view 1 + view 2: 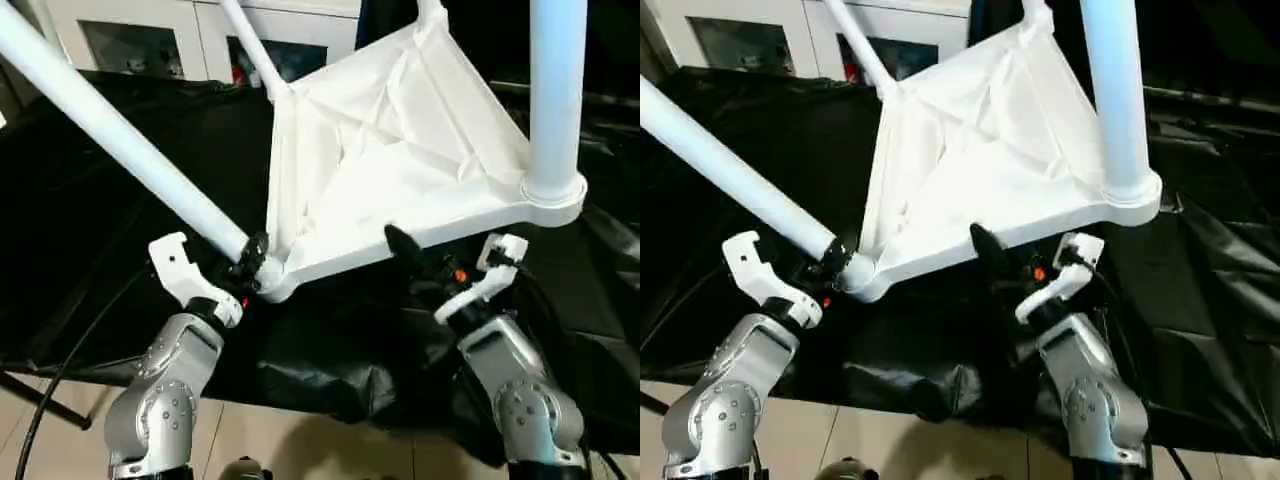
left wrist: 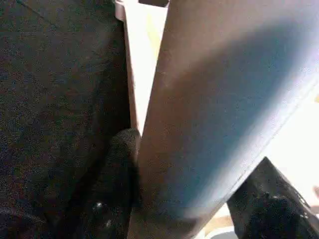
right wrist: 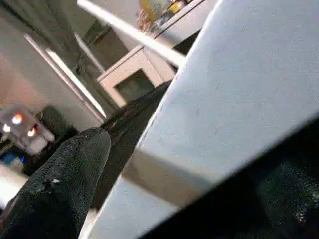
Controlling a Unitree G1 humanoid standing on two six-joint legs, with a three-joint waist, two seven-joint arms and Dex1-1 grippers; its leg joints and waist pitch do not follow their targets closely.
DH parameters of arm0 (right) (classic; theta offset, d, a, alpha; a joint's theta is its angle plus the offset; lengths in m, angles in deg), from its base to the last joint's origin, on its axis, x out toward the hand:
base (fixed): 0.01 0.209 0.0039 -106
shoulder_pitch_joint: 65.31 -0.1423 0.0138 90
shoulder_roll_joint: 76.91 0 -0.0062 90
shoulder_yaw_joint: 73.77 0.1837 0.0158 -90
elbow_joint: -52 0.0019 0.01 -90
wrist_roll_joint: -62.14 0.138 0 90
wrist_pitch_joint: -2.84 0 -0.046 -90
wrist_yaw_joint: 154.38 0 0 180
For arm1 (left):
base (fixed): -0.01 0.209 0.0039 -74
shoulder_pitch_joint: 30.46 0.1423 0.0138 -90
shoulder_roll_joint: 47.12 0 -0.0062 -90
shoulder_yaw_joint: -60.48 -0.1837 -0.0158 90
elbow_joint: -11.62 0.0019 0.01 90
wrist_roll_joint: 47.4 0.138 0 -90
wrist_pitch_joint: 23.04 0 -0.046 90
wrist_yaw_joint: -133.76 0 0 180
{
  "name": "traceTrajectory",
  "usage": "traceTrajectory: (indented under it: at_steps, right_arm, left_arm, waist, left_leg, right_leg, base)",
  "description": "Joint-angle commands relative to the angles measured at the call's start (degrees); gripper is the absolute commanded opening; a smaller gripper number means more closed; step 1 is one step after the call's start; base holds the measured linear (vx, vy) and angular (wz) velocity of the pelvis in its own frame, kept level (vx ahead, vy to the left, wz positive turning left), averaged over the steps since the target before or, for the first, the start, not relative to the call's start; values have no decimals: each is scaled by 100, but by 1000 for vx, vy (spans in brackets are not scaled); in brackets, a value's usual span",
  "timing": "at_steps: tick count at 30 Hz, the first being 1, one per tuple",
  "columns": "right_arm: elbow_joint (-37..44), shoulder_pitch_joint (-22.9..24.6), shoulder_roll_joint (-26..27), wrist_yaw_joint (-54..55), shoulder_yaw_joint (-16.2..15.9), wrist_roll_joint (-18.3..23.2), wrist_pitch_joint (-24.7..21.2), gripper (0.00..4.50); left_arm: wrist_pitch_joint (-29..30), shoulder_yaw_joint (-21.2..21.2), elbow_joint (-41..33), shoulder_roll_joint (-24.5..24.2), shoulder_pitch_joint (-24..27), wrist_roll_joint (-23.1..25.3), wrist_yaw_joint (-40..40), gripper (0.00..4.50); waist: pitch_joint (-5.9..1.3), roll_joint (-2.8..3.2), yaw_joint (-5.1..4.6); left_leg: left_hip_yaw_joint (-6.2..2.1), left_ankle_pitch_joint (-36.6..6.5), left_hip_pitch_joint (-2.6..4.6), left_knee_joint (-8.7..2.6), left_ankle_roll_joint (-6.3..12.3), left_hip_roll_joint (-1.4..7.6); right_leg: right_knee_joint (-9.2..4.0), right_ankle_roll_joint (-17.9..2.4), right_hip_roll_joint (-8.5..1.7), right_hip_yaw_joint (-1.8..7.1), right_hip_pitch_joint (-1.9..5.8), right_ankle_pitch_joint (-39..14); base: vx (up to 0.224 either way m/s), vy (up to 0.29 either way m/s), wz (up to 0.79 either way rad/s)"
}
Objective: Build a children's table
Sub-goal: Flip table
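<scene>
On the black sheet [image 1: 90, 250], top [image 1: 390, 160] underside up; left gripper [image 1: 250, 262] clamps a leg [image 1: 110, 130] slanting up-left; right gripper [image 1: 430, 262] spread wide.

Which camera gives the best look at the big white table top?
The left eye view: the table top shows nearly whole, ribbed underside up. The right eye view matches. The two wrist views show just a close white slice.

White table top [image 1: 400, 140] and legs [image 1: 110, 125], black cloth [image 1: 130, 170], silver forearms [image 1: 165, 385].
</scene>
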Motion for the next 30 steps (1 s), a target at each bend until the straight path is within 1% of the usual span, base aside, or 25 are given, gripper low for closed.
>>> traceTrajectory:
  at_steps: [1, 2, 3, 4, 5, 6, 8, 9, 10, 11, 13, 14, 16, 17, 19, 20, 21, 23, 25, 28, 29, 30]
  right_arm:
    - [-233, -188, 96, 281, 178, 48, 49, 450]
    - [-233, -188, 96, 281, 178, 48, 49, 450]
    - [-358, -295, 143, 366, 218, 36, 82, 450]
    - [-442, -367, 177, 418, 246, 24, 102, 450]
    - [-523, -445, 213, 448, 279, 41, 122, 450]
    - [-565, -489, 232, 462, 299, 63, 128, 450]
    - [-753, -676, 298, 527, 391, 141, 136, 450]
    - [-902, -806, 327, 596, 461, 196, 96, 450]
    - [-943, -836, 325, 611, 472, 198, 71, 450]
    - [-986, -866, 324, 612, 483, 208, 53, 450]
    - [-1063, -914, 334, 610, 518, 237, 41, 450]
    - [-1111, -940, 334, 607, 534, 236, 45, 450]
    - [-1199, -1000, 363, 632, 607, 289, 35, 450]
    - [-1235, -1026, 368, 630, 631, 298, 45, 450]
    - [-1286, -1067, 394, 649, 687, 338, 51, 450]
    - [-1317, -1094, 411, 665, 725, 368, 47, 423]
    - [-1346, -1109, 419, 663, 751, 386, 56, 416]
    - [-1378, -1115, 445, 672, 797, 451, 74, 410]
    - [-1387, -1112, 456, 675, 820, 503, 74, 381]
    - [-1419, -1131, 449, 648, 840, 493, 77, 366]
    - [-1425, -1135, 451, 628, 848, 480, 71, 345]
    - [-1429, -1142, 455, 610, 863, 473, 64, 345]
  left_arm:
    - [-42, -177, -81, 587, -175, -457, 73, 221]
    - [-42, -177, -81, 587, -175, -457, 73, 221]
    - [-46, -195, -78, 584, -171, -459, 76, 221]
    - [-50, -209, -77, 579, -167, -463, 78, 221]
    - [-49, -231, -75, 576, -162, -457, 78, 221]
    - [-48, -245, -74, 574, -159, -452, 77, 221]
    - [-49, -299, -85, 572, -134, -431, 86, 221]
    - [-47, -335, -104, 567, -118, -421, 96, 221]
    - [-45, -347, -113, 565, -111, -419, 99, 221]
    - [-44, -361, -123, 563, -103, -417, 104, 221]
    - [-41, -390, -139, 560, -85, -410, 115, 221]
    - [-37, -411, -146, 556, -74, -408, 127, 221]
    - [-26, -455, -165, 539, -57, -413, 165, 221]
    - [-24, -478, -178, 533, -47, -415, 177, 221]
    - [-22, -509, -196, 521, -33, -421, 198, 221]
    - [-24, -526, -202, 512, -28, -427, 206, 221]
    - [-27, -550, -215, 499, -19, -429, 226, 221]
    - [-28, -590, -245, 473, 0, -448, 277, 221]
    - [-29, -606, -264, 457, 13, -455, 294, 221]
    - [-41, -609, -262, 445, 16, -458, 297, 221]
    - [-50, -614, -256, 437, 14, -455, 298, 221]
    - [-61, -622, -249, 427, 14, -450, 301, 221]
  waist:
    - [-386, -32, -18]
    - [-399, -42, -25]
    - [-397, -32, -33]
    - [-396, -33, -41]
    - [-413, -43, -49]
    - [-407, -39, -51]
    - [-430, -56, -47]
    - [-427, -43, -45]
    - [-440, -46, -41]
    - [-437, -46, -39]
    - [-450, -49, -22]
    - [-456, -64, -24]
    - [-454, -65, -25]
    - [-456, -74, -31]
    - [-456, -75, -26]
    - [-458, -76, -24]
    - [-463, -90, -23]
    - [-468, -84, -17]
    - [-471, -86, -18]
    - [-473, -84, -14]
    - [-475, -88, -14]
    - [-474, -92, -14]
  left_leg:
    - [-85, 293, 14, -414, 415, 355]
    - [-84, 330, 14, -412, 410, 355]
    - [-80, 325, 18, -412, 406, 348]
    - [-78, 317, 12, -411, 401, 347]
    - [-74, 320, 15, -408, 390, 342]
    - [-71, 324, 9, -407, 392, 339]
    - [-72, 389, 14, -399, 402, 344]
    - [-69, 409, 18, -398, 417, 343]
    - [-64, 436, 30, -389, 429, 341]
    - [-60, 450, 29, -387, 437, 341]
    - [-61, 548, 12, -379, 460, 339]
    - [-57, 573, 16, -374, 469, 338]
    - [-51, 528, 10, -375, 475, 335]
    - [-52, 493, 6, -379, 464, 335]
    - [-48, 493, 8, -375, 464, 335]
    - [-45, 495, 7, -373, 465, 333]
    - [-44, 505, 5, -374, 469, 333]
    - [-44, 534, 11, -367, 485, 334]
    - [-45, 545, 12, -365, 501, 336]
    - [-45, 559, 9, -362, 509, 334]
    - [-44, 566, 9, -361, 506, 334]
    - [-43, 561, 10, -360, 503, 333]
  right_leg:
    - [-299, -1276, -423, 223, 328, 463]
    - [-291, -1281, -425, 222, 333, 496]
    - [-294, -1296, -424, 216, 325, 478]
    - [-293, -1298, -424, 218, 328, 465]
    - [-288, -1293, -427, 217, 338, 457]
    - [-287, -1287, -423, 219, 334, 459]
    - [-268, -1289, -425, 213, 344, 537]
    - [-265, -1303, -426, 212, 331, 553]
    - [-257, -1308, -421, 208, 330, 575]
    - [-256, -1310, -415, 208, 327, 595]
    - [-240, -1292, -417, 204, 343, 710]
    - [-236, -1294, -415, 201, 343, 739]
    - [-240, -1314, -423, 202, 346, 681]
    - [-242, -1303, -424, 200, 354, 608]
    - [-245, -1282, -424, 203, 347, 582]
    - [-245, -1272, -423, 205, 348, 577]
    - [-244, -1267, -426, 204, 353, 578]
    - [-235, -1272, -426, 202, 345, 605]
    - [-231, -1283, -420, 196, 343, 606]
    - [-230, -1280, -421, 194, 344, 596]
    - [-230, -1276, -421, 194, 345, 593]
    - [-231, -1273, -418, 194, 342, 579]
  base:
    - [0, 0, 0]
    - [0, 0, 0]
    - [0, 0, 0]
    - [0, 0, 0]
    - [0, 0, 0]
    - [0, 0, 0]
    - [0, 0, 0]
    - [0, 0, 0]
    - [0, 0, 0]
    - [0, 0, 0]
    - [0, 0, 0]
    - [0, 0, 0]
    - [0, 0, 0]
    - [0, 0, 0]
    - [0, 0, 0]
    - [0, 0, 0]
    - [0, 0, 0]
    - [0, 0, 0]
    - [0, 0, 0]
    - [0, 0, 0]
    - [0, 0, 0]
    - [0, 0, 0]
